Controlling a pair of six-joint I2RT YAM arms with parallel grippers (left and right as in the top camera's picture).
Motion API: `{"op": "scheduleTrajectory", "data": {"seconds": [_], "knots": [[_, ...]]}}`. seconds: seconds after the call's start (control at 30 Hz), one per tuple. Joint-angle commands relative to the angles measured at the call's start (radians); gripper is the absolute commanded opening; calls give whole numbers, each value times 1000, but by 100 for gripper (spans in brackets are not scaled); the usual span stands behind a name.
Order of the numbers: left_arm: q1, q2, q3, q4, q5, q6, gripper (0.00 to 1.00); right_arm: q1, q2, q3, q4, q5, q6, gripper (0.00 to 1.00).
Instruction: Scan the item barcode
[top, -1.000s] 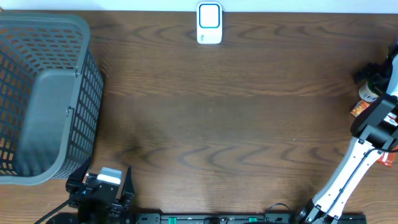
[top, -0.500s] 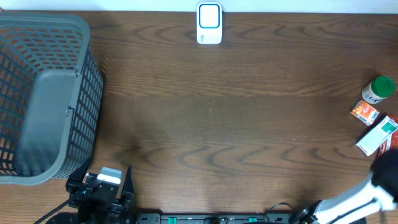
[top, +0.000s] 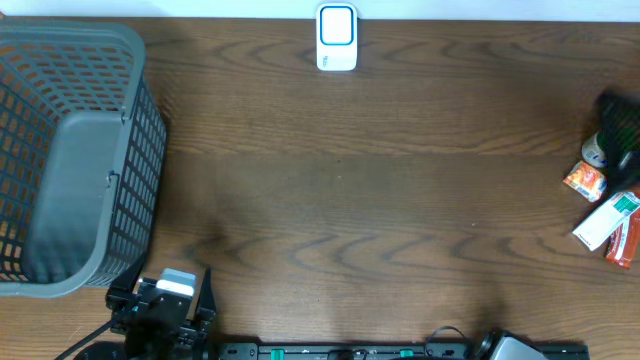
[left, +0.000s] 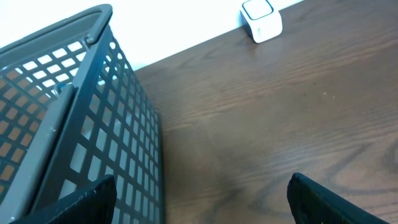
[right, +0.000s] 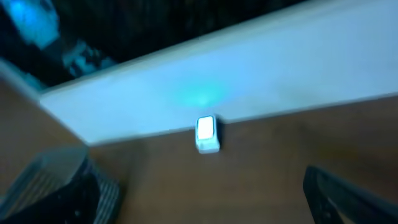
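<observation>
With both grippers spread and empty, the left gripper (top: 160, 300) parked by the grey mesh plastic basket (top: 70, 150), I'd pick one right-edge packet, say the white-and-green box (top: 605, 220), keeping its barcode facing the white scanner (top: 337, 38).

A grey basket (top: 70, 160) stands at the table's (top: 350, 190) left end, its mesh walls upright. The table is dark brown wood.
</observation>
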Motion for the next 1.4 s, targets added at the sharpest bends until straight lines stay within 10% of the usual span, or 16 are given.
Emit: {"op": "scheduleTrajectory", "data": {"seconds": [0.0, 0.47, 1.0, 1.37], "knots": [[-2, -6, 4, -1, -5, -5, 87, 20, -54, -10, -82, 25, -44, 99], [-2, -6, 4, -1, -5, -5, 87, 21, -249, -10, -125, 162, -190, 99], [-2, -6, 4, -1, -5, -5, 87, 246, -474, -36, 213, 135, -453, 99], [-2, -6, 4, -1, -5, -5, 87, 428, -595, -471, 531, 135, -613, 99]]}}
